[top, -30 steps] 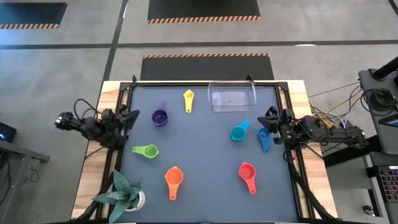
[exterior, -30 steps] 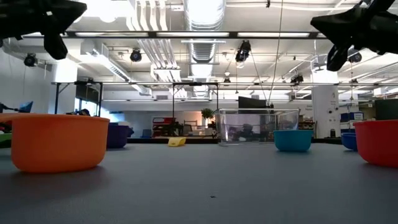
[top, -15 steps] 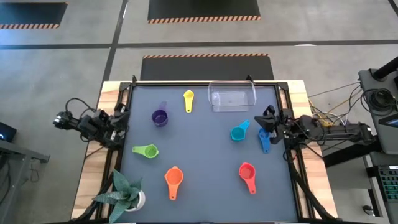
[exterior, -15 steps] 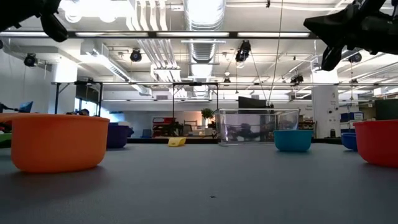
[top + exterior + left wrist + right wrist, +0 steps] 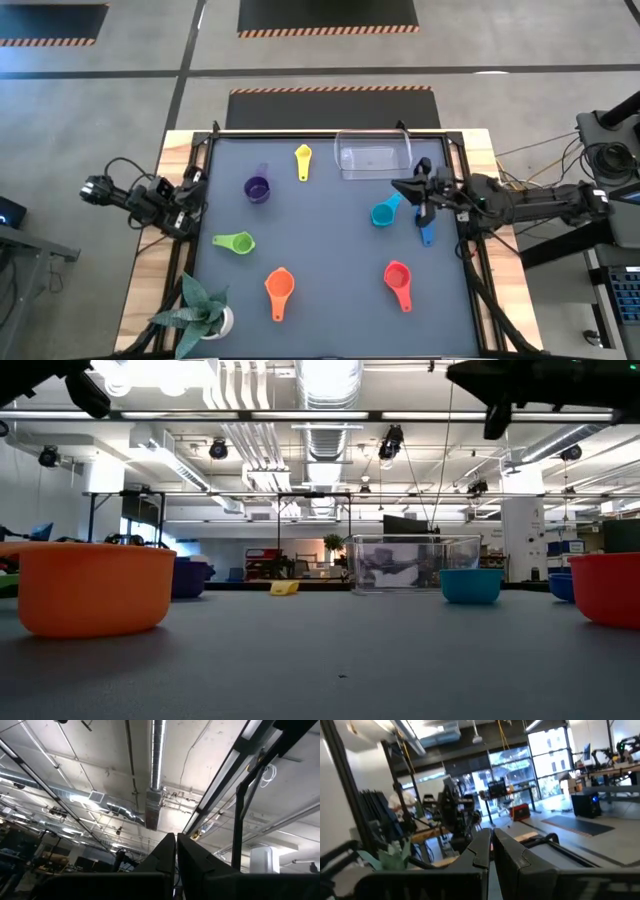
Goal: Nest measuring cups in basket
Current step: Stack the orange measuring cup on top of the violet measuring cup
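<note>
Your right gripper [image 5: 402, 185] has swung in over the dark table mat [image 5: 330, 250], fingers together, just beside the clear basket [image 5: 373, 155]; the left gripper [image 5: 200, 185] has drawn back to the mat's edge, also closed. Around the basket lie the red cup [image 5: 397, 275], orange [image 5: 279, 286], cyan [image 5: 382, 213], purple [image 5: 257, 188], green [image 5: 240, 242], blue [image 5: 426, 232] and yellow [image 5: 304, 157]. The mat's centre lies open.

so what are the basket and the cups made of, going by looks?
Basket: clear rigid plastic, probably; the mat shows through its walls and the rim catches light. Cups, e.g. orange cup and red cup: opaque moulded plastic, seemingly smooth, uniform saturated colour. Finish hard to judge further.
</note>
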You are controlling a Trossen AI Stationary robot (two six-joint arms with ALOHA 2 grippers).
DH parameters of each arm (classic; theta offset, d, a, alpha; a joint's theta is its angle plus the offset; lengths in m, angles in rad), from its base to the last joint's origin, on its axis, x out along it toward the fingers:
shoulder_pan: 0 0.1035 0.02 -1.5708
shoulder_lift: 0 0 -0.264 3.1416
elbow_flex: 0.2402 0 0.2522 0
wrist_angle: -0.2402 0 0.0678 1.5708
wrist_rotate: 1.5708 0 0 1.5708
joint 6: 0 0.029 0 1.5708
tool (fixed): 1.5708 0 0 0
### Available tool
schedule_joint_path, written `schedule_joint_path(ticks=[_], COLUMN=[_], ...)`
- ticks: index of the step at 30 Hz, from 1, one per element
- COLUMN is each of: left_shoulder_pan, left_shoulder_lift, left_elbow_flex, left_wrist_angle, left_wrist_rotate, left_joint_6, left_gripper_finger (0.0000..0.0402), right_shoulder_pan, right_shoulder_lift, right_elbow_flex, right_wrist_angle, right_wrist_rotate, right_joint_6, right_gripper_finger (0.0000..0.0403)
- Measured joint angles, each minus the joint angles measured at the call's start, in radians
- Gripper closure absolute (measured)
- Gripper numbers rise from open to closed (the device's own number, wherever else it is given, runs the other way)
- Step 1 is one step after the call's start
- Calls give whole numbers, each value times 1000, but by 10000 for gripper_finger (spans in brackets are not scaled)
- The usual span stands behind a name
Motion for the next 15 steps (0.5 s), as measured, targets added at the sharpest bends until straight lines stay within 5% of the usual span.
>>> schedule_joint_path(ticks=[15], left_shoulder_pan=[0], left_shoulder_lift=[-1], left_elbow_flex=[0], left_wrist_angle=[22], left_wrist_rotate=[-2], left_joint_6=[-1], left_gripper_finger=[402], right_shoulder_pan=[87], right_shoulder_lift=[416], right_elbow_flex=[313], right_wrist_angle=[-3], right_wrist_rotate=[-8], right_joint_6=[-16], right_gripper_finger=[394])
